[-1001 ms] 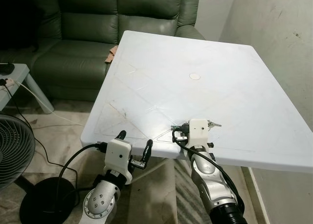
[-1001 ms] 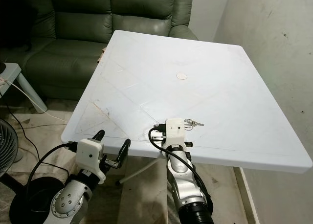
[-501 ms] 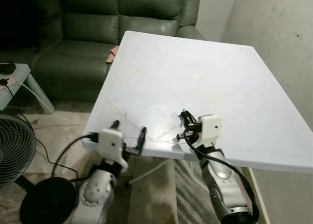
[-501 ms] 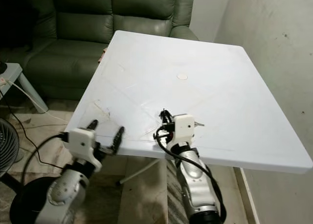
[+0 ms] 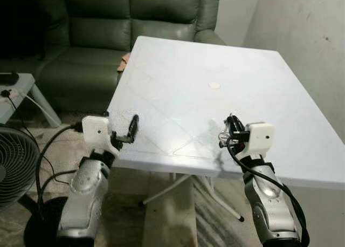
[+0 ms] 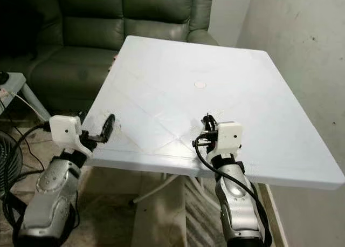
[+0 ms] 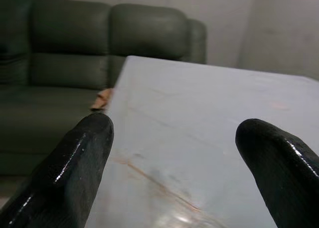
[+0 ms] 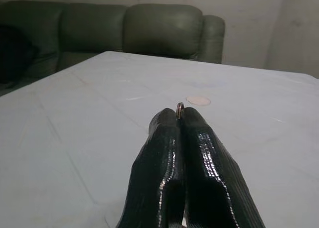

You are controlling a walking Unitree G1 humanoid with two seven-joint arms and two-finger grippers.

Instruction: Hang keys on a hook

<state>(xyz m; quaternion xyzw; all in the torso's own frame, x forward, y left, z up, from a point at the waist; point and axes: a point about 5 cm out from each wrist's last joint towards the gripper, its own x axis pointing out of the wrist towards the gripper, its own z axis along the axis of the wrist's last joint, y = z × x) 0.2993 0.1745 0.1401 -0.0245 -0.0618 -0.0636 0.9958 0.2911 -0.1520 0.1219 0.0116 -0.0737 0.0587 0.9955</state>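
Note:
My right gripper [image 5: 230, 124] is raised just above the near right part of the white table [image 5: 178, 69], its fingers shut on the keys [image 5: 221, 138], which hang below it as a small metal glint. In the right wrist view the two black fingers [image 8: 164, 153] press together with the key ring [image 8: 180, 108] sticking out at their tips. My left gripper [image 5: 123, 129] is open at the table's near left corner with nothing between its fingers [image 7: 79, 153].
A small round cap [image 5: 214, 86] sits in the table's middle. A dark green sofa [image 5: 97, 26] stands behind the table, and a bare wall [image 5: 307, 47] runs along the right. A fan [image 5: 13, 160] and cables are on the floor at the left.
The keys lay on the table beside my right gripper; now it is shut on them and has lifted them to the right. My left arm has risen to the table's left corner.

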